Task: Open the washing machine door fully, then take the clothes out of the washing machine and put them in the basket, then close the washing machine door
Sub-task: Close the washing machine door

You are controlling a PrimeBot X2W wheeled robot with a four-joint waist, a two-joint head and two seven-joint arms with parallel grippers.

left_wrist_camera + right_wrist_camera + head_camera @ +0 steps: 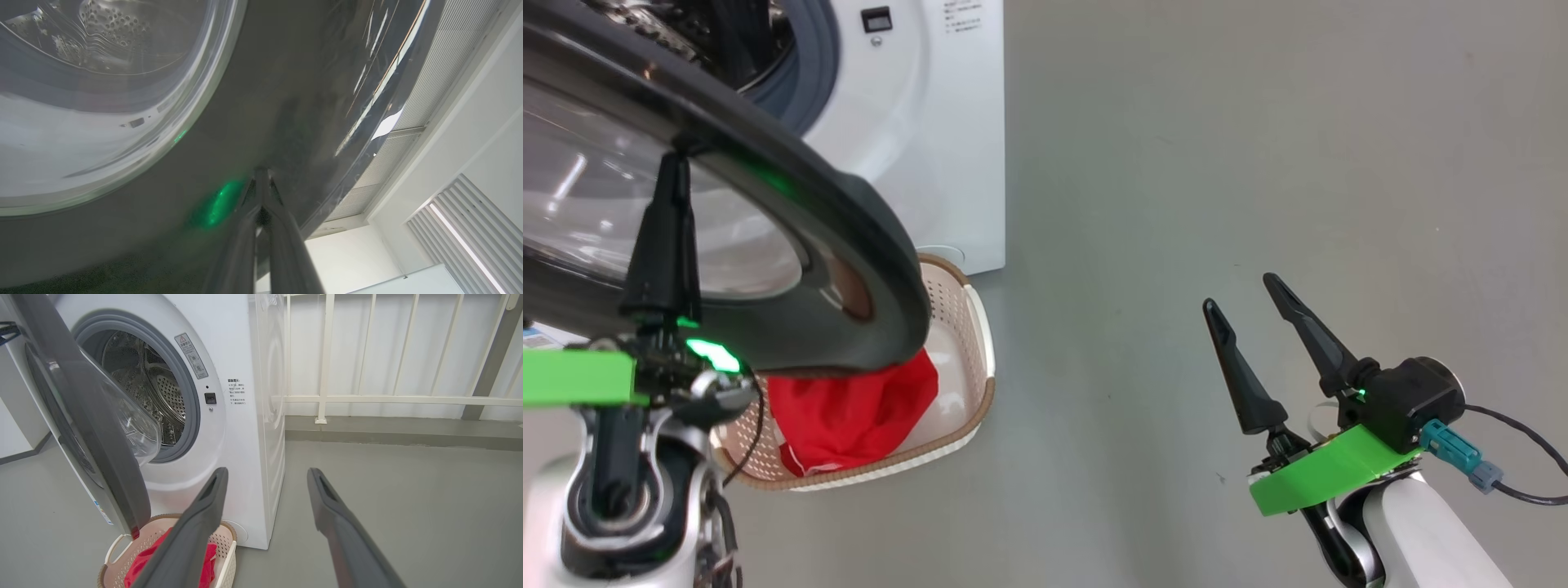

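The washing machine door is big and round. It has a shiny black rim and a clear bowl of glass in the middle. In the head view the left edge cuts it off, and it hides the top left part of the basket and some of the clothes. In the right wrist view the door stands swung out from the washing machine, which is one white box. Behind the door a grey rubber ring and a steel drum with many small holes show in part.

The one basket sits on the grey floor, just in front of the machine and under the door's low edge. It is pale plastic full of little holes, with a brown rim. The clothes lie inside it as one soft red heap with a bit of white at the bottom. How many pieces there are cannot be told.

The left pincer has its two dark fingers squeezed together, tips right at the door's black rim. A green glow shines on the rim beside them. The right pincer is spread wide and holds nothing, well apart from the basket. In its own view, one of its fingers covers part of the basket.
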